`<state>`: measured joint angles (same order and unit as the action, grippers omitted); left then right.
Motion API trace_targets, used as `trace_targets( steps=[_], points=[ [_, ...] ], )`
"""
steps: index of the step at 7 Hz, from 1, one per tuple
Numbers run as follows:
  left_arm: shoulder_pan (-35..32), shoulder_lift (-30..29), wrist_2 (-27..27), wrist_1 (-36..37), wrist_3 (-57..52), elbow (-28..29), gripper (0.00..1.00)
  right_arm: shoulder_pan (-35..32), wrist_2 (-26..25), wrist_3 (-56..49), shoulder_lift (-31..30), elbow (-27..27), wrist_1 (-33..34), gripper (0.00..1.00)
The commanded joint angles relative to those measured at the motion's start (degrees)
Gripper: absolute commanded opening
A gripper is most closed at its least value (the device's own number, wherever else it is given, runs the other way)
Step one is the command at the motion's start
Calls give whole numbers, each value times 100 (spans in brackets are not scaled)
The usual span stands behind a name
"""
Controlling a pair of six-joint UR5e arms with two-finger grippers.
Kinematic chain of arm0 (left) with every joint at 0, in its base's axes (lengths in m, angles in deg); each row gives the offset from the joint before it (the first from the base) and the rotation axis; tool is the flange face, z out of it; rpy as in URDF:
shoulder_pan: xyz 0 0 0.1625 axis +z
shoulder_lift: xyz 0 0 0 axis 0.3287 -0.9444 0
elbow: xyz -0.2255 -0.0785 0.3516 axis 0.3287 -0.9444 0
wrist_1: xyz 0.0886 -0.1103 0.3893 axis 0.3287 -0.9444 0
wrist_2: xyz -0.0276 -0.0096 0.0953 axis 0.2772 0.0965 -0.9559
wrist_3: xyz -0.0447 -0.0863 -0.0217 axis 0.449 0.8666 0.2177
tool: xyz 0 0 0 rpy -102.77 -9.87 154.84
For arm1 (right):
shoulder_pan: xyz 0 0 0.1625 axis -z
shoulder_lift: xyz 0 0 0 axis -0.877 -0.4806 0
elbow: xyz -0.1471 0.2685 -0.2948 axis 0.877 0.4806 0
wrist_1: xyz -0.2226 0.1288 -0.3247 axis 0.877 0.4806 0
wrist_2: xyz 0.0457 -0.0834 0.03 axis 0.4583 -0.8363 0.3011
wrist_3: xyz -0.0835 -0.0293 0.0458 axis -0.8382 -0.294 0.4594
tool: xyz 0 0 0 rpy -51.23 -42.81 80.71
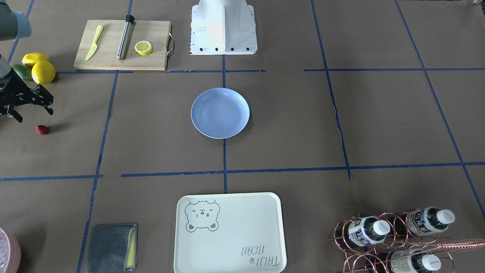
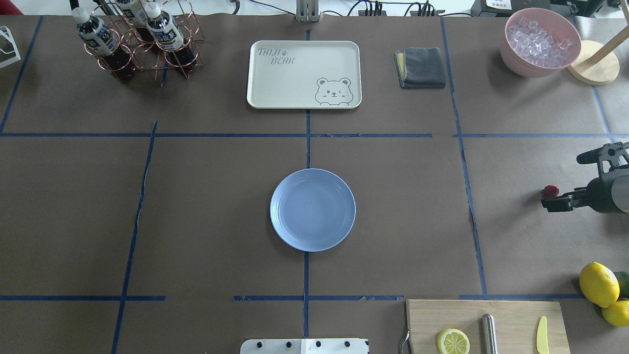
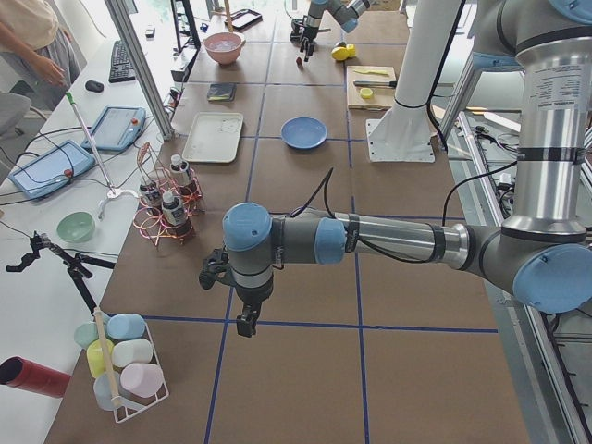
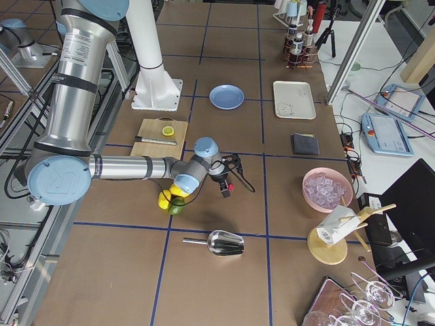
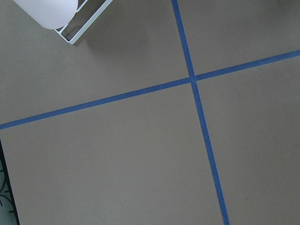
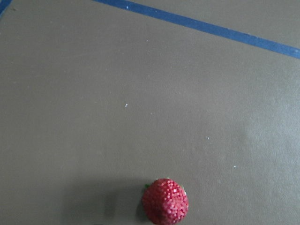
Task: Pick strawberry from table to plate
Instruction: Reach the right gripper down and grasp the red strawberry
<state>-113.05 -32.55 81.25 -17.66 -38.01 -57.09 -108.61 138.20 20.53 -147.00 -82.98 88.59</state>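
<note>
The strawberry (image 1: 41, 129) (image 2: 551, 190), small, dark red and bumpy, lies on the brown table (image 1: 159, 125) far out on my right side. In the right wrist view the strawberry (image 6: 165, 201) sits at the bottom centre and no fingers show. My right gripper (image 1: 33, 113) (image 2: 550, 203) hovers just on the robot's side of the berry, open and empty. The pale blue plate (image 1: 220, 113) (image 2: 312, 210) is empty at the table's middle. My left gripper (image 3: 245, 322) shows only in the exterior left view, over bare table, and it is open.
Two lemons (image 1: 43, 72) and a green avocado (image 1: 23, 72) lie close behind the right gripper. A wooden board (image 1: 151, 57) holds a lemon half, a knife and a metal rod. Also here: a bear tray (image 1: 229, 233), a grey cloth (image 1: 111, 248), a bottle rack (image 1: 394, 235) and a pink ice bowl (image 2: 540, 42).
</note>
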Motion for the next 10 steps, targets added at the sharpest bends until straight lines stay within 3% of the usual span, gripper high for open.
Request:
trace_targets(
  steps=[1,4,5,6,9,10],
  points=[
    [0,4,0,6,0,-13,100,5,-24,-12,140,152,-13,90],
    [0,30,9,6,0,-22,100,-4,-24,-3,158,117,-13,52],
    [0,30,9,6,0,-31,100,-4,-24,6,158,117,-13,33],
    [0,30,9,6,-9,-31,100,-21,-15,14,158,73,-13,0],
    [-9,30,9,15,-9,-48,100,-4,28,467,427,-821,327,0],
    [-1,30,9,24,-9,-49,100,31,37,1107,1100,-1111,1139,0]
  ],
)
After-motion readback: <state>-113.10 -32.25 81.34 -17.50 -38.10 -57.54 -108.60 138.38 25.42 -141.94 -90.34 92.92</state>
